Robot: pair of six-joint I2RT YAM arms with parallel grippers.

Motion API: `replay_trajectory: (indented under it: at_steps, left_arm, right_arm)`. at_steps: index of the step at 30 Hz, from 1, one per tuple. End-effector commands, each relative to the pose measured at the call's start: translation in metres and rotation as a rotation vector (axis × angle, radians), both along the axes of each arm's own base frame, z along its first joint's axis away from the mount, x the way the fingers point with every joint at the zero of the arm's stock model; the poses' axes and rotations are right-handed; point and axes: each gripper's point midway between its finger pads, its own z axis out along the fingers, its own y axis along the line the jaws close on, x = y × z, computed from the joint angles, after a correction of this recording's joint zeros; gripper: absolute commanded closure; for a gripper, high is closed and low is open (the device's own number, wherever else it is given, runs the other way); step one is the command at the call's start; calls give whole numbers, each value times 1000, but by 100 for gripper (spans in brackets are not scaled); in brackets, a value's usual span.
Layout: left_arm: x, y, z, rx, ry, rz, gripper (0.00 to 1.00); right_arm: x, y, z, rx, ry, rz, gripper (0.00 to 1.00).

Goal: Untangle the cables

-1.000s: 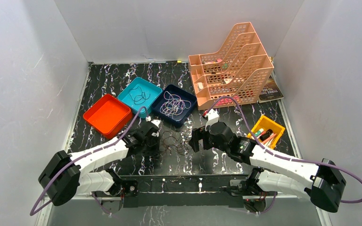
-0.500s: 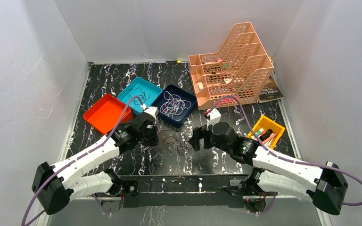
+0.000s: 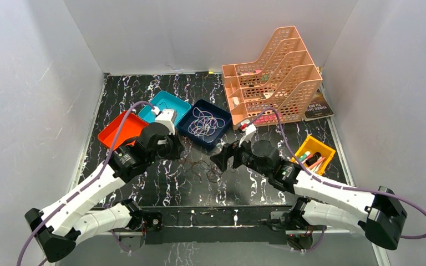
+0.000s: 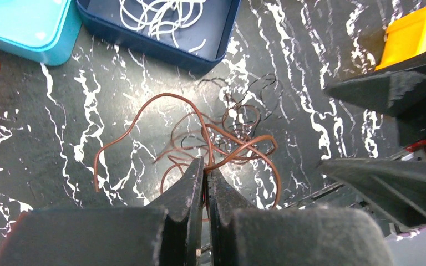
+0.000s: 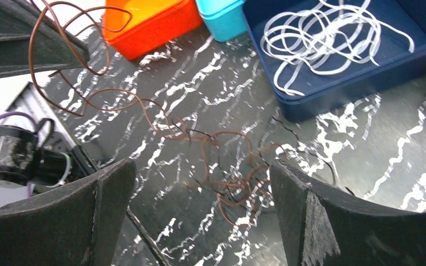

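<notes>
left gripper (image 4: 205,166) pinches thin, wiry, looping brown cables (image 4: 202,128).

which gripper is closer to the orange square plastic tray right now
Left. The left gripper, shut on a thin brown cable, sits just beside the orange square plastic tray. The right gripper, open, is farther off, on the other side of the cable tangle.
</notes>
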Motion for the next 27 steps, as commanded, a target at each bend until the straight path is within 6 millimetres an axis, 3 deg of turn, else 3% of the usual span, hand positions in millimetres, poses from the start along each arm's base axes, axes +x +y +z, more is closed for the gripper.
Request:
replay_trajectory:
  at_steps: [1,17,27]
  left_arm:
    - [2,3,36,-40,-77,4,100]
    - [5,-13,110,-177,-220,-71,100]
    - [4,-25,143,-247,-266,-115,100]
  right_arm:
    - [2,30,62,186,-160,103,2]
    - [-6,79,78,214,-357,343,8]
    - [18,106,74,210,-387,321,15]
